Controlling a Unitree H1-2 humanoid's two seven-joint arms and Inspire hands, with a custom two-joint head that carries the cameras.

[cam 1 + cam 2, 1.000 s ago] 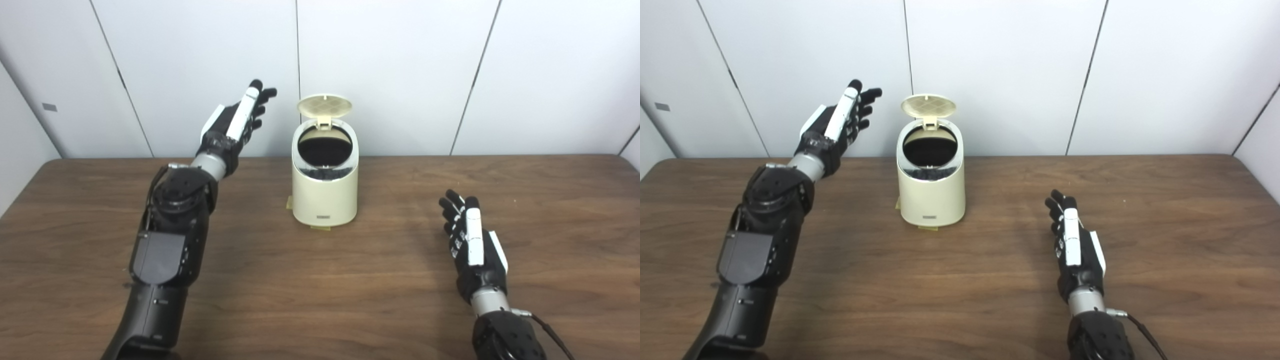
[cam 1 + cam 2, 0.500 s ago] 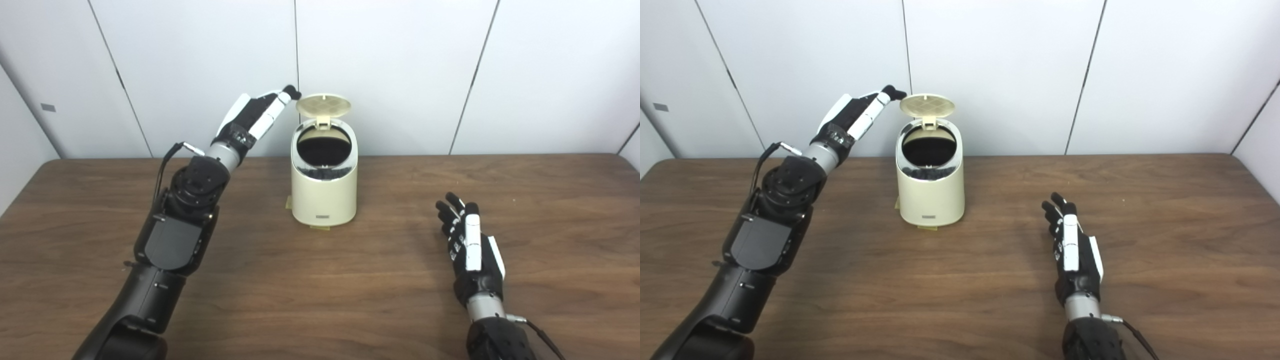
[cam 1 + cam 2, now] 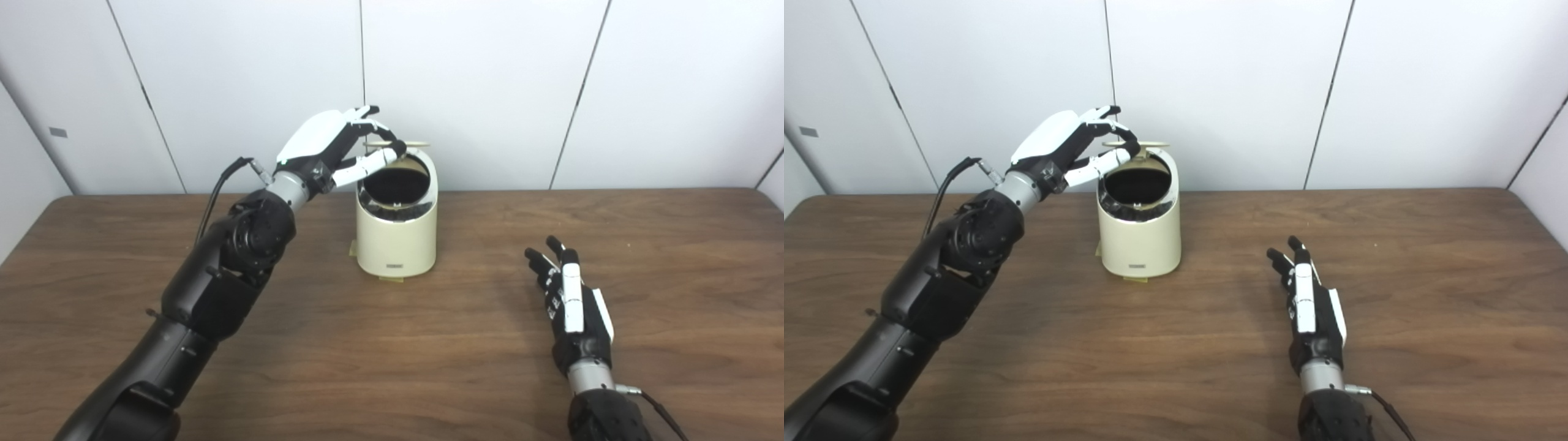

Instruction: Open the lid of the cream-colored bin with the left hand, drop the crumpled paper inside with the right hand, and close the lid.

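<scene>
Two of the three steps look finished, judging by how things lie: no crumpled paper shows anywhere on the table (image 3: 674, 245), so it has presumably gone into the cream-colored bin (image 3: 397, 236), though the dark opening hides whatever is inside. The bin stands at the middle of the far side of the table, near the wall. What is left is the closing. The lid (image 3: 407, 144) is tipped partway down and seen nearly edge-on above the rim, with the mouth below it still uncovered. The left hand (image 3: 334, 147) is curled over the bin's left rear edge, its fingers (image 3: 373, 160) bent at the lid's edge; whether they press the lid or only hover beside it cannot be told from these views, and they clasp nothing. The right hand (image 3: 1309, 312) is held well apart above the table, fingers spread and holding nothing. Pushing the lid flat onto the rim would complete the task.
</scene>
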